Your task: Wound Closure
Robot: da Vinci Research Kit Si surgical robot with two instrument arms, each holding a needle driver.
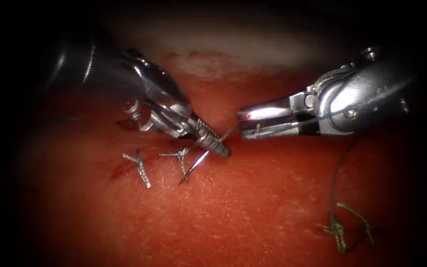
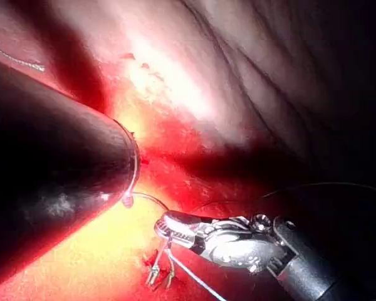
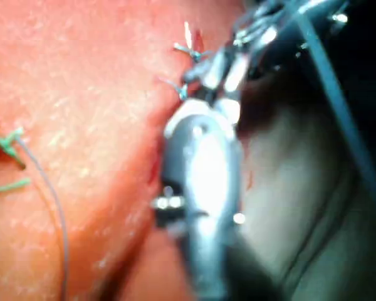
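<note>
My left tool reaches in from the upper left, its jaws shut on the curved needle about midway along its curve. The needle's point rests at the tissue surface just below the second stitch; I cannot tell whether it has entered. My right tool comes in from the right with its jaws closed at the needle's rear end. The thread lies across the right tool's body and hangs down. In the left wrist view the right tool sits above the stitches.
Two knotted stitches with cut ends cross the cut on the left. A knotted tangle of thread lies on the tissue at the lower right, also seen as green thread in the right wrist view. The tissue is red.
</note>
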